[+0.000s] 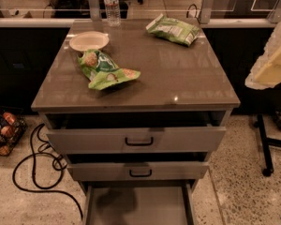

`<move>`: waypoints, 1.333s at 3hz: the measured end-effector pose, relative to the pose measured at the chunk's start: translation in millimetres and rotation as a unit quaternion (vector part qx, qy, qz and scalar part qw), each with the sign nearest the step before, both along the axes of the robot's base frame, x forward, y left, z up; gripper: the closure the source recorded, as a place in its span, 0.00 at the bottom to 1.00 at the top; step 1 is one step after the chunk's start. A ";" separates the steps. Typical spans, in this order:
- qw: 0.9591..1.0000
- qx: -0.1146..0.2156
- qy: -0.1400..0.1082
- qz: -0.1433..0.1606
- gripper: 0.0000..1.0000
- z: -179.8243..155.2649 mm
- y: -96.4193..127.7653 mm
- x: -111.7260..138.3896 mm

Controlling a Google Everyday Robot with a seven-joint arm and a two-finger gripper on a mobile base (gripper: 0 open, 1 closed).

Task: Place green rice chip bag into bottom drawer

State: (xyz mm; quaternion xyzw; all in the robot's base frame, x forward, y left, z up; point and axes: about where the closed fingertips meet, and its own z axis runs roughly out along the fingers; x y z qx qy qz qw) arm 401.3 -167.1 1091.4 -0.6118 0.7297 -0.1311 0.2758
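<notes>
The green rice chip bag (105, 69) is bright lime green with pictures of round rice cakes. It lies flat on the left middle of the grey cabinet top (178, 78). The bottom drawer (138, 205) is pulled out at the bottom of the view, and its flat grey floor is bare. My gripper (271, 60) shows as a pale white and yellow shape at the right edge. It is raised beside the cabinet's right side, well away from the bag, and holds nothing that I can see.
A paler green bag with a white label (173, 29) lies at the back right of the top. A white bowl (89, 41) and a water bottle (112, 4) stand at the back left. The two upper drawers (138, 139) are slightly open. A black cable (37, 168) and a wire basket (3, 132) are on the floor at the left, and a black stand (264, 144) is at the right.
</notes>
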 end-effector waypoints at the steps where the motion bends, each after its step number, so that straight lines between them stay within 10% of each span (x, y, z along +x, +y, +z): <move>1: 1.000 0.000 0.000 0.000 0.18 0.0 0.0 0.0; 3: 1.000 0.000 0.000 0.000 0.18 0.0 0.0 0.0; 4: 1.000 0.020 -0.018 -0.004 0.02 7.5 2.8 4.4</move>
